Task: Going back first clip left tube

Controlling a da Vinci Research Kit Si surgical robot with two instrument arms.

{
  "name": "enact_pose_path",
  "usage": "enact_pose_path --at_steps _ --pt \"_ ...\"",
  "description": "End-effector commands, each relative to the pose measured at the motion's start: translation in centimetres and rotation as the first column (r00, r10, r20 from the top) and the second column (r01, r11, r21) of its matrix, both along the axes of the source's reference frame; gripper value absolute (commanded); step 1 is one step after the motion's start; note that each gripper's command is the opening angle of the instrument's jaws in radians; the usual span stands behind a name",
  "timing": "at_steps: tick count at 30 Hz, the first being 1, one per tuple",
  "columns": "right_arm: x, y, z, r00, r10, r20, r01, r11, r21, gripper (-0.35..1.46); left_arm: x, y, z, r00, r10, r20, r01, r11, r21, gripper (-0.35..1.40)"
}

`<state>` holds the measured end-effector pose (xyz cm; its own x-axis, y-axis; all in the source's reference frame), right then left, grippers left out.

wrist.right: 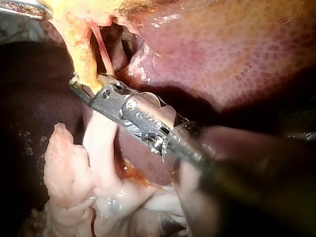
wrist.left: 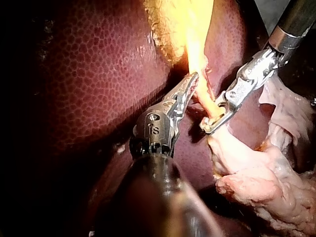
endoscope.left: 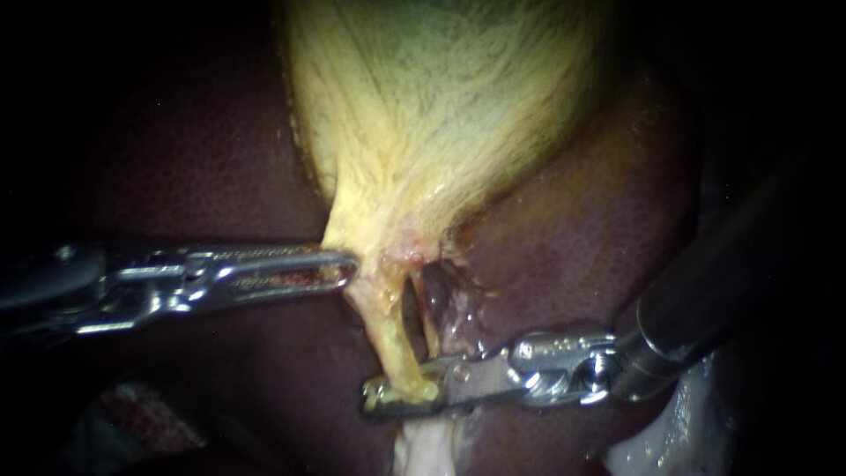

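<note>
The main hazard, as I judge it, is a pull-back of the right instrument (endoscope.left: 401, 397) while its jaws grip the left tube (endoscope.left: 388, 335). That would drag the tube, which could tear it where it leaves the gallbladder (endoscope.left: 441, 115) or shift any clip set there. I cannot make out a clip. A sideways drift could also snag the thinner tube (endoscope.left: 429, 330) just beside the left tube, or scrape the liver (endoscope.left: 599, 229) behind it. The right instrument's jaws stand only narrowly apart across the lower end of the left tube. The yellow tissue fills the gap and touches both, so they appear clamped on it. The left instrument (endoscope.left: 352, 264) sits beside the upper end of the left tube. Its jaws lie nearly together and seem to pinch the edge of the gallbladder's neck.
</note>
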<state>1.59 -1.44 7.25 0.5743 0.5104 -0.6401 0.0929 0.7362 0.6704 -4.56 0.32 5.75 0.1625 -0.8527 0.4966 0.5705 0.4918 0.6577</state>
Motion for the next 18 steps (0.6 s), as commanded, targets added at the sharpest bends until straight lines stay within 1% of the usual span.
enact_pose_path --at_steps 1,8,12,13,15,16,18 --pt "0.00 0.00 0.00 1.0000 -0.001 0.000 0.001 1.000 -0.001 -0.35 0.00 0.00 -0.01 1.0000 -0.001 -0.001 0.001 1.000 0.000 -0.35" --pt "0.00 -0.02 -0.01 1.0000 -0.003 0.003 0.003 1.000 -0.002 -0.35 0.00 -0.01 -0.02 1.0000 -0.001 -0.001 0.001 1.000 0.000 -0.35" --pt "0.03 -0.05 0.02 0.9999 0.000 0.010 0.000 1.000 0.005 -0.35 0.00 -0.01 -0.02 1.0000 -0.001 -0.001 0.001 1.000 0.000 -0.35" --pt "0.04 -0.05 0.02 1.0000 0.001 0.008 -0.001 1.000 0.005 -0.19 0.00 -0.01 -0.02 1.0000 -0.001 -0.001 0.001 1.000 0.000 -0.35" --pt "0.05 -0.06 0.02 1.0000 0.009 -0.001 -0.009 1.000 0.005 0.17 -0.01 -0.01 -0.02 1.0000 -0.002 -0.001 0.002 1.000 0.000 -0.35" --pt "0.07 -0.05 0.03 0.9999 0.016 -0.005 -0.016 1.000 0.005 0.27 -0.01 0.00 -0.02 1.0000 -0.002 -0.001 0.002 1.000 0.000 -0.35" --pt "0.10 -0.04 0.03 0.9994 0.010 -0.032 -0.011 1.000 -0.021 0.38 -0.01 0.00 -0.02 1.0000 -0.002 -0.002 0.002 1.000 0.000 -0.35"
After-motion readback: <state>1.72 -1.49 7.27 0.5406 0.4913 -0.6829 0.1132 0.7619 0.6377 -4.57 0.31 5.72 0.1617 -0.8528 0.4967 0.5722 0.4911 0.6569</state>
